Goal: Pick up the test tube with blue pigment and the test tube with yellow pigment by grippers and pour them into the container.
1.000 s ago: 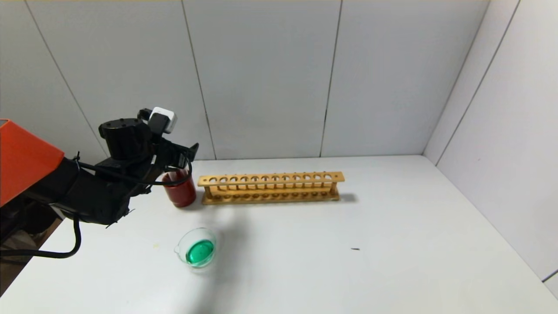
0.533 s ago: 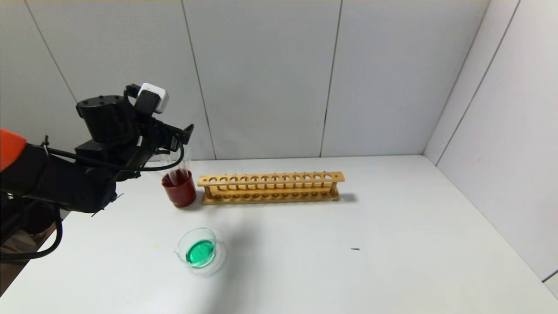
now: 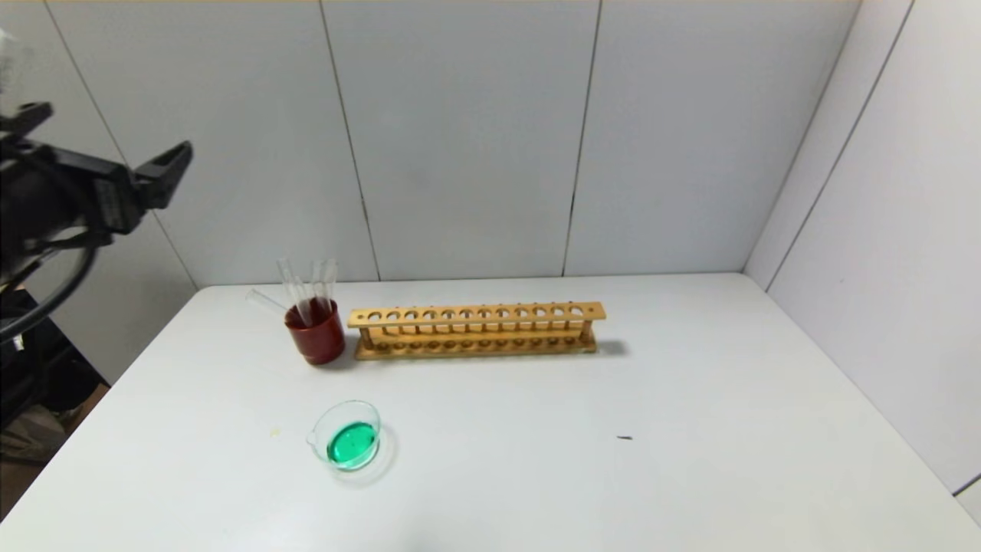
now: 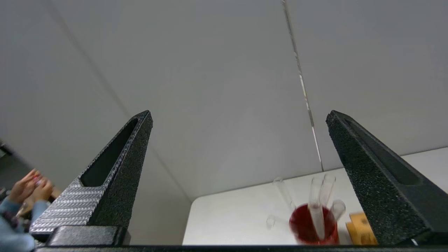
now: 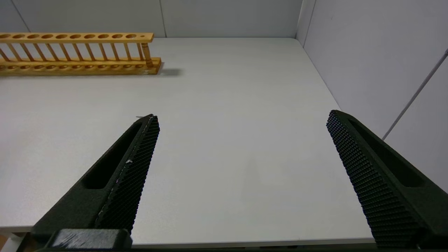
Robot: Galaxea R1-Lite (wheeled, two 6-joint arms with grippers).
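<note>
Upright glass container, green liquid inside

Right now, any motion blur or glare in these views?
Head view: sharp, soft shadow beside the wooden rack, left gripper blurred at the frame edge. Left wrist view: red cup and clear tubes smeared. Right wrist view: crisp, no glare.

A clear container of green liquid is sitting near the table's front left edge; colourless tubes are leaning in a red cup beside a wooden rack towards the back edge.
</note>
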